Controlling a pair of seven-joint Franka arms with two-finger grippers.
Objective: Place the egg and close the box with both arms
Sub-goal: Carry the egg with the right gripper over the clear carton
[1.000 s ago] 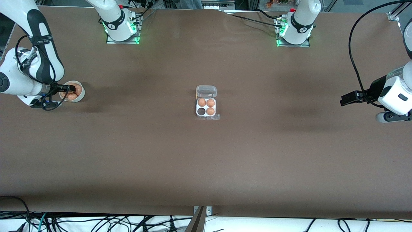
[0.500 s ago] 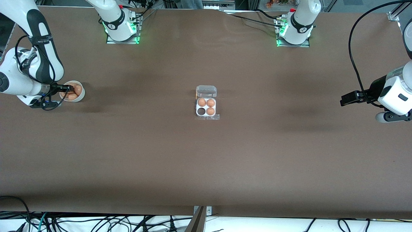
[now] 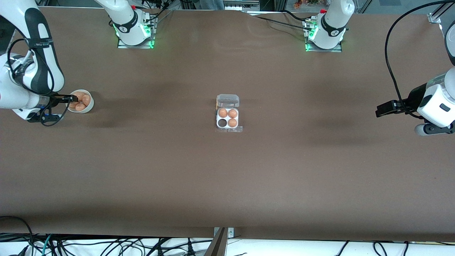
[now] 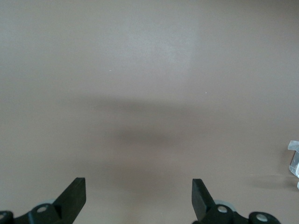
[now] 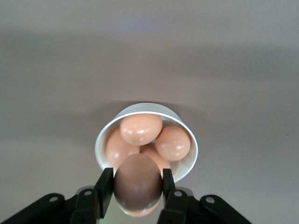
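A round white bowl (image 3: 87, 105) sits on the brown table (image 3: 227, 177) toward the right arm's end.

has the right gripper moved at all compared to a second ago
Yes. The right gripper, shut on an egg, has risen a little above the white bowl, with its arm.

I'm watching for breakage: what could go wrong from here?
The right claw grips an egg only by its sides above the white bowl, so it may slip or crack. The egg carton has just one empty cell beside three eggs, so a poorly aimed placement could knock them.
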